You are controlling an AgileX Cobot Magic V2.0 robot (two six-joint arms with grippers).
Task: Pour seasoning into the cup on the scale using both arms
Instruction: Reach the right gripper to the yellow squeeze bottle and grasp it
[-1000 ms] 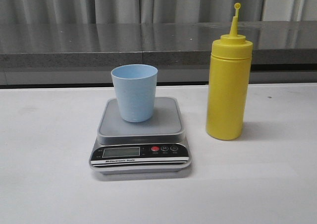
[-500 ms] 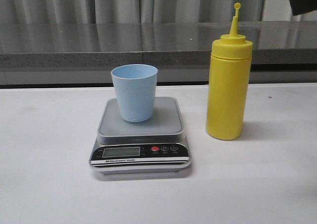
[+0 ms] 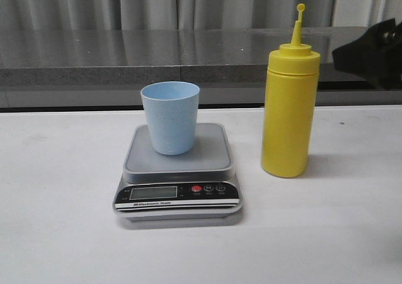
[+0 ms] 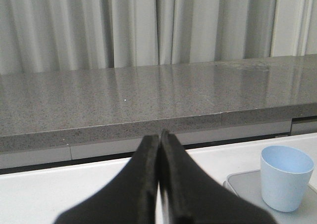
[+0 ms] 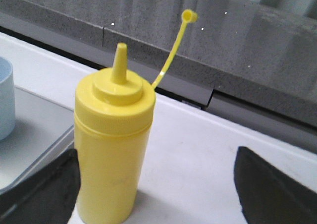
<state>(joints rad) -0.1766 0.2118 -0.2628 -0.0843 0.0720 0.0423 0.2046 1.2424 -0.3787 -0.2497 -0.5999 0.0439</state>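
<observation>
Right gripper spread wide, empty, fingers still right of seasoning bottle, no contact yet; cap off nozzle, dangling on tether. Bottle upright on table, just right of scale. Cup already on platform, looked empty. Left gripper pinched closed, empty, away from cup. Judged: grasp, lift, pour all left

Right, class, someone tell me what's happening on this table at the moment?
Nothing is held yet. The blue cup stands upright on the scale, and the yellow bottle stands on the table to its right, tip cap off the nozzle. The right claw is open, still to the right of the bottle, without gripping it. The left claw is shut and hangs apart from the cup.
</observation>
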